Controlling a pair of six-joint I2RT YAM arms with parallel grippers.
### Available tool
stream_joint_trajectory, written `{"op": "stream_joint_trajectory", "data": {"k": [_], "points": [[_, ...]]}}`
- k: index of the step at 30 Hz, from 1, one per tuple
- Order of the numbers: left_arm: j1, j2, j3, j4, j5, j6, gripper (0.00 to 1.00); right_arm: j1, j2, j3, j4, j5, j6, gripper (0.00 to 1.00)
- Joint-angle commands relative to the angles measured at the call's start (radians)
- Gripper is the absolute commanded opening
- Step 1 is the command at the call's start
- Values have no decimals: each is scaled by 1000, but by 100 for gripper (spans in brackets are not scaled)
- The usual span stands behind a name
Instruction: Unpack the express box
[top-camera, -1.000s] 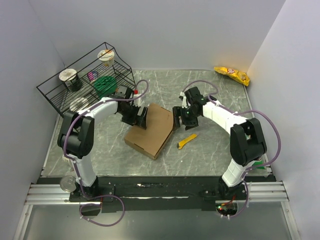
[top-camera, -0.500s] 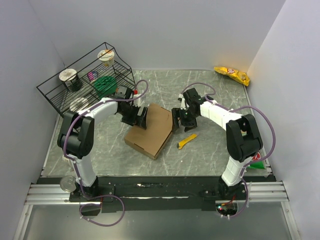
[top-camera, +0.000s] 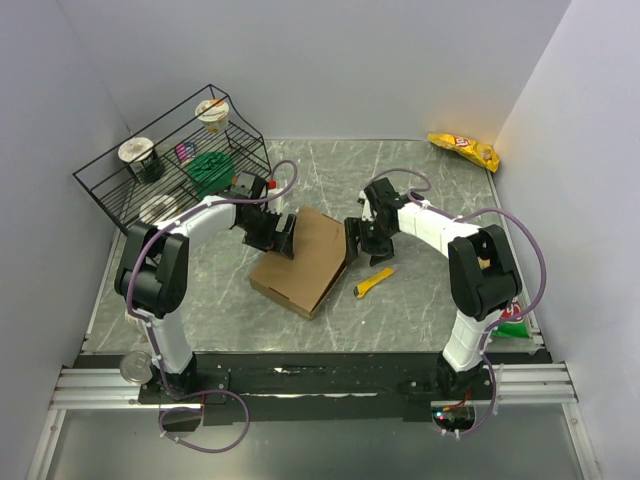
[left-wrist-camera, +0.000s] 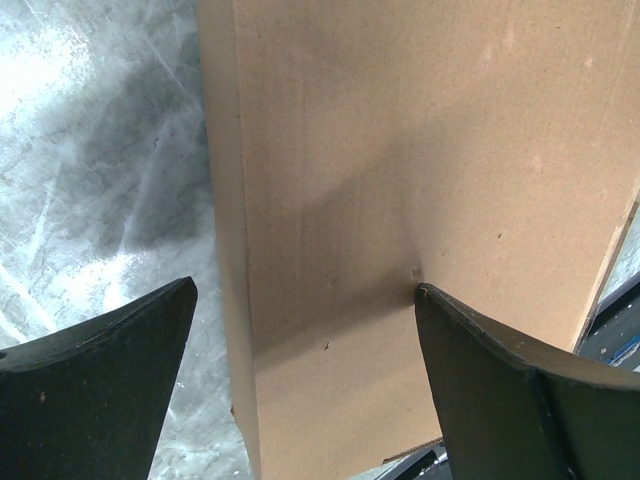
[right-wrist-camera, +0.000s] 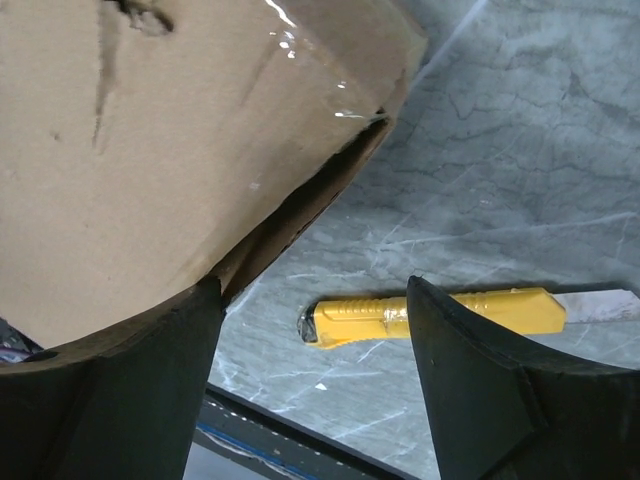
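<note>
Print on yellow bag (top-camera: 463, 150) unreadable, plain brown flat express box (top-camera: 305, 262) lay on desk (top-camera: 420, 300), clear tape (right-wrist-camera: 330, 90) over one corner, left tool (top-camera: 282, 236) and right tool (top-camera: 356, 238) both spread wide.

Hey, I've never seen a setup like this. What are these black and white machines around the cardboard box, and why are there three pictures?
These are two robot arms bolted to the near edge of a marble-look table. The wide picture looks down from above and behind them. The two close-ups come from a camera on each wrist, so the dark shapes at the bottom of each are that arm's own fingers. Between the arms lies the express box, plain brown cardboard. The left fingers and right fingers are spread open at opposite edges of it, and nothing looks clamped. A yellow utility knife lies beside the box. A yellow snack bag sits in the far right corner, and a wire rack holding cups stands at the far left.
</note>
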Motion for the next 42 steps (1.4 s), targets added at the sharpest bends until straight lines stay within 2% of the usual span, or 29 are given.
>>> {"op": "stream_joint_trajectory", "data": {"k": [1, 6, 13, 17, 24, 28, 36, 42], "points": [[-19, 6, -14, -4, -36, -10, 97, 3, 11, -57, -39, 99, 19, 79], [-19, 9, -22, -4, -53, -10, 96, -16, -40, -130, -76, 122, 19, 77], [-19, 12, -31, -4, -51, -10, 97, -53, -46, -150, -82, 140, 9, 75], [-19, 15, -10, -4, -51, -5, 96, -54, -72, -118, -70, 146, -17, 75], [-21, 15, 32, -18, -50, 10, 96, -54, -258, 6, -104, 143, -158, 74], [-21, 13, 35, -18, -33, 13, 96, -56, -281, 12, -75, 58, -173, 72], [-21, 7, 58, -33, -11, 23, 96, -85, -198, -61, -36, -120, -63, 49], [-21, 24, 71, -49, 10, 27, 97, -151, -94, -78, -4, -214, -24, 48]]}}
